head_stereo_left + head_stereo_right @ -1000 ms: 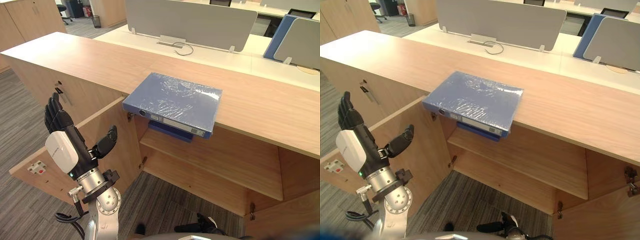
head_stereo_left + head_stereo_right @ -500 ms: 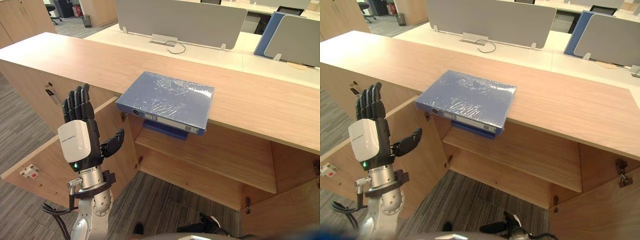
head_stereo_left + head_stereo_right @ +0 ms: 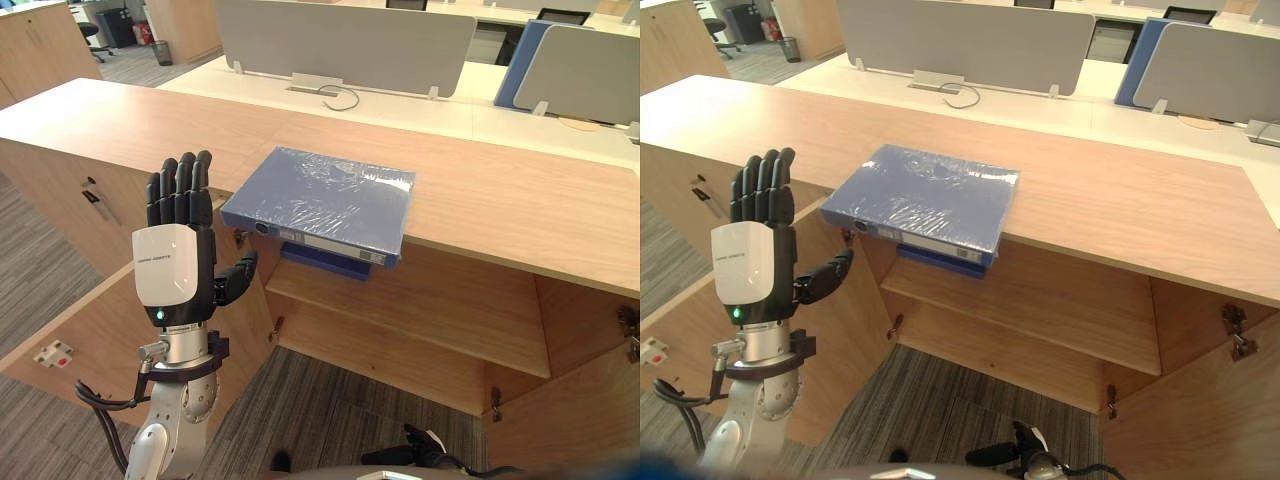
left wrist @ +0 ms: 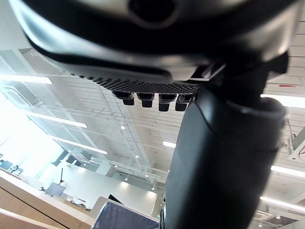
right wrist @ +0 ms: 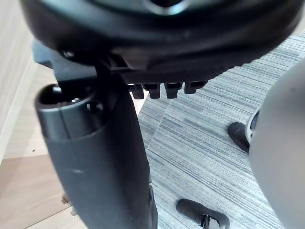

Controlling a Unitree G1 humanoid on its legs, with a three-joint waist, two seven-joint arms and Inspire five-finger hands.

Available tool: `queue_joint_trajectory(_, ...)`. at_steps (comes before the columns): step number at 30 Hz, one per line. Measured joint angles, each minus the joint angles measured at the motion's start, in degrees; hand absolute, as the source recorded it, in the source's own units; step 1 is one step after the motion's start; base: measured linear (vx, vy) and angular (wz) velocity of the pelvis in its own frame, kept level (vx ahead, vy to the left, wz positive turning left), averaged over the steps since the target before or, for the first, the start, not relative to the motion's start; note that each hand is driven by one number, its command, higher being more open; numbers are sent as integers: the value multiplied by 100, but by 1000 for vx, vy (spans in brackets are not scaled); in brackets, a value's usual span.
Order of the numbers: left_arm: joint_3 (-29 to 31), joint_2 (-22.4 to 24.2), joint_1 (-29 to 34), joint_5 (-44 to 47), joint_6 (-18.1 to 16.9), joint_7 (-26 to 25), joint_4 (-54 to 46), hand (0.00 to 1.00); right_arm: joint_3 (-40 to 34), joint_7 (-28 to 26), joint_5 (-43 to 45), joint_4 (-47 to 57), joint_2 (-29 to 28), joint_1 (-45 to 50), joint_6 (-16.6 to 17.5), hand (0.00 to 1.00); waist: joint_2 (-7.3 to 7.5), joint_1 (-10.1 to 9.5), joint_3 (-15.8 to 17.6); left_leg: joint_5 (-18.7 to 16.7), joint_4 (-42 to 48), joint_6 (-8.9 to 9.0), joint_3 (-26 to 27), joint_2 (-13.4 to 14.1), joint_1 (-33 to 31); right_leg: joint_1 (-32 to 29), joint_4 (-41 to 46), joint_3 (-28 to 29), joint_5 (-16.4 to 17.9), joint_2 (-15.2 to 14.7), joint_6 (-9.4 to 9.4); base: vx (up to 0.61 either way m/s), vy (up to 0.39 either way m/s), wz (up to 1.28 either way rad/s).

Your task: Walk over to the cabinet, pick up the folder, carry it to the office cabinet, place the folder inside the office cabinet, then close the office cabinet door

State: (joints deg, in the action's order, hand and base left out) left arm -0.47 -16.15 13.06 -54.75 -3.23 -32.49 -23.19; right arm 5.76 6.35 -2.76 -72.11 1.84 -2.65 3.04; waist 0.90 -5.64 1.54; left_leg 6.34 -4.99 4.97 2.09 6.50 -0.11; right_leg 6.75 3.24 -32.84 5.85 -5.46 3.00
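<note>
A blue folder [image 3: 320,200] in clear plastic wrap lies flat on the wooden cabinet top [image 3: 520,205], its spine overhanging the front edge. My left hand [image 3: 175,265] is raised in front of the cabinet, left of the folder and apart from it, open with fingers straight up and thumb toward the folder. In the left wrist view the thumb [image 4: 219,157] stands out and a corner of the folder [image 4: 126,217] shows beyond it. My right hand [image 5: 95,143] hangs low over the grey carpet, open and holding nothing.
The cabinet below stands open, with a shelf [image 3: 430,315] inside and a second blue folder [image 3: 320,262] on it. Its left door [image 3: 110,330] swings out behind my left hand; the right door [image 3: 580,420] is open at lower right. Grey desk dividers [image 3: 340,45] stand behind.
My left hand has risen and moved right, nearer the folder, turning upright with its back toward me. The camera has shifted a little; the folder has stayed put.
</note>
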Motion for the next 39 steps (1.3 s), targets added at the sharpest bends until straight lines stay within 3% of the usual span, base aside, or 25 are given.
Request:
queue_joint_trajectory(17,-176,-604,-527,-96,-43,336,1392,100,-14,83,1,297,52,31,-25,100,-97,290,31,-5,-2,4,199,33,82,75,-401,227,-317,108,-56,-26,7,-8)
queue_joint_trajectory(28,-333,-750,-837,-106,8,378,1607,100,-126,134,0,439,92,131,-32,100,-213,340,-11,-9,-4,8,312,29,140,161,-665,365,-516,144,-57,-22,21,-7)
queue_joint_trajectory(39,-616,-841,-1241,-119,11,378,1749,100,-130,108,-145,460,96,122,-34,100,-208,445,-20,-11,-5,10,342,9,173,226,-807,393,-606,150,-49,-5,8,-1)
